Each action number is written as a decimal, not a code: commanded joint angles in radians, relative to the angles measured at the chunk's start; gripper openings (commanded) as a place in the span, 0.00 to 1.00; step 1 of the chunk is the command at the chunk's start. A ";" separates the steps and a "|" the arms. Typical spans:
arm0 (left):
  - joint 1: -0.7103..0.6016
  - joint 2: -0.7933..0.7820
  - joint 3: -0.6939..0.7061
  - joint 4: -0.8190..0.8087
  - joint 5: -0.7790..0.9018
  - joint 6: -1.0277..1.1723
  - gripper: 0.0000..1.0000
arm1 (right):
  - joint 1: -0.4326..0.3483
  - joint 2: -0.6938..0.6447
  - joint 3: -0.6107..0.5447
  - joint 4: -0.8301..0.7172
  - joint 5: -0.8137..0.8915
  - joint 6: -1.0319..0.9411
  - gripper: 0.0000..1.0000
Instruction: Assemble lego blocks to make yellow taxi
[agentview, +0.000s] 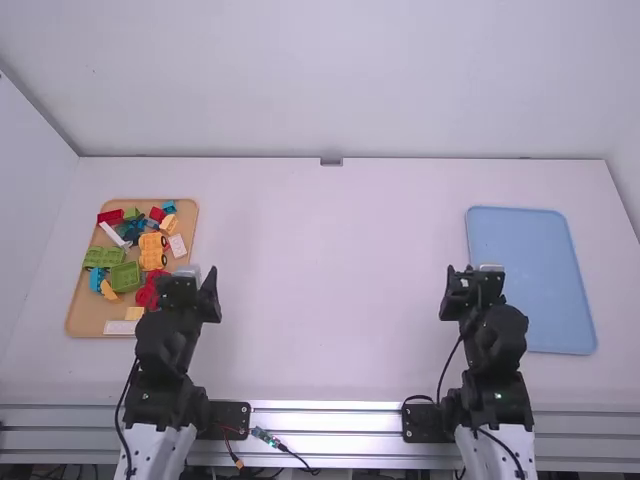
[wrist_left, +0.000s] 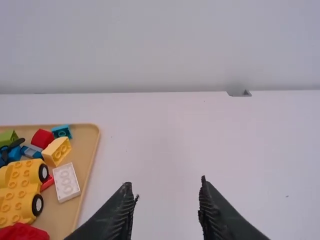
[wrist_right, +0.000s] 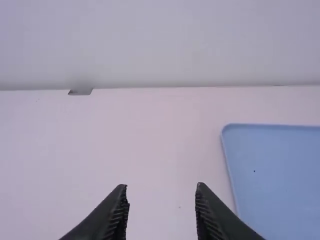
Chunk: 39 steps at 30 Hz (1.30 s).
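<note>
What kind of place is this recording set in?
Probably a robotics lab or test cell: two mounted robot arms, a white table edged by a metal rail, and a wooden tray of toy blocks opposite a blue tray.

- Tan tray at the left of the white surface, holding mixed blocks
- Large yellow piece among them, green blocks to its left
- Long white block at the tray's near end
- Left claw near the tray's right edge
- Blue tray at right, right claw near its left edge
</note>
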 joint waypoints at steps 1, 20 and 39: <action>-0.010 0.048 0.070 -0.014 -0.010 -0.012 0.40 | 0.007 0.055 0.076 -0.010 -0.015 0.007 0.40; 0.019 0.644 0.615 -0.338 -0.154 0.027 0.76 | 0.016 0.439 0.381 -0.050 -0.074 0.024 0.76; 0.465 1.233 1.034 -0.514 0.147 0.228 0.97 | 0.020 0.666 0.561 -0.042 -0.104 0.019 0.98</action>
